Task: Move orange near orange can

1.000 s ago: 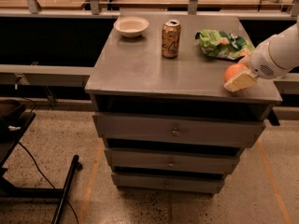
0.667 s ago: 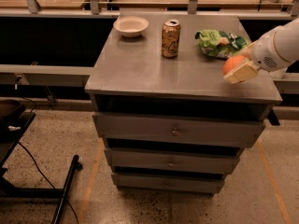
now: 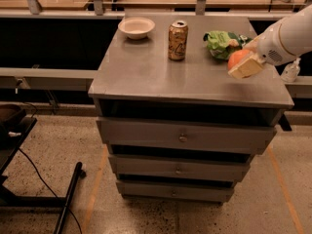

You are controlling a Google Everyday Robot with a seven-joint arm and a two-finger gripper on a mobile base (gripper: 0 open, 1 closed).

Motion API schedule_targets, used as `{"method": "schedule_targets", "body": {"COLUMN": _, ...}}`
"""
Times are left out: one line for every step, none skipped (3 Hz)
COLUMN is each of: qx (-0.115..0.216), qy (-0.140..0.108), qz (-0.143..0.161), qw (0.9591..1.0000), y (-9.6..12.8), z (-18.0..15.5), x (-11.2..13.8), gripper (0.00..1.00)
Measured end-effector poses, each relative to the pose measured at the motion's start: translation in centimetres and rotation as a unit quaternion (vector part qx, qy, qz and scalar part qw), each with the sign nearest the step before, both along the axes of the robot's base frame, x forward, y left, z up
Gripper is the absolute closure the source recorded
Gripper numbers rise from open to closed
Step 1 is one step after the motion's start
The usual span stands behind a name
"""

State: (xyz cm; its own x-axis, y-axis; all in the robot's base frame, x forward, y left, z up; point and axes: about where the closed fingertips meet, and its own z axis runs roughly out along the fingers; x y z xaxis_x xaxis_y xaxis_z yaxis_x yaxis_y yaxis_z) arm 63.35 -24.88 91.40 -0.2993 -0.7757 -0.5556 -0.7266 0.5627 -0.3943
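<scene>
The orange can [image 3: 178, 40] stands upright at the back middle of the grey cabinet top [image 3: 146, 72]. The orange [image 3: 237, 58], a round bright fruit, is held in my gripper [image 3: 243, 65] above the right side of the top, in front of the green snack bag. My white arm [image 3: 287, 35] reaches in from the right. The gripper's pale fingers are closed around the orange and hide its lower right part. The orange is well to the right of the can.
A white bowl [image 3: 136, 27] sits at the back left of the top. A green snack bag [image 3: 223, 42] lies at the back right, just behind the orange. The cabinet has three drawers [image 3: 183, 138] below. A black stand [image 3: 14, 145] is on the floor at left.
My gripper has lifted the orange off the right front of the top and carried it up and back toward the green bag.
</scene>
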Motion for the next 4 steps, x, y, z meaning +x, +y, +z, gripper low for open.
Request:
{"method": "schedule_targets", "body": {"qx": 0.027, "qy": 0.004, "qz": 0.018, "qw": 0.9994, "y": 1.0, "z": -0.1, "x": 0.0, "gripper": 1.00}}
{"method": "schedule_targets", "body": {"qx": 0.075, "qy": -0.010, "qz": 0.065, "qw": 0.9950, "y": 4.9, "z": 0.9, "x": 1.1, "gripper": 1.00}}
{"method": "schedule_targets", "body": {"qx": 0.100, "qy": -0.019, "qz": 0.093, "qw": 0.9905, "y": 8.6, "z": 1.5, "x": 2.0, "gripper": 1.00}}
{"method": "schedule_targets", "body": {"qx": 0.121, "qy": -0.020, "qz": 0.092, "qw": 0.9882, "y": 10.7, "z": 0.7, "x": 3.2, "gripper": 1.00}}
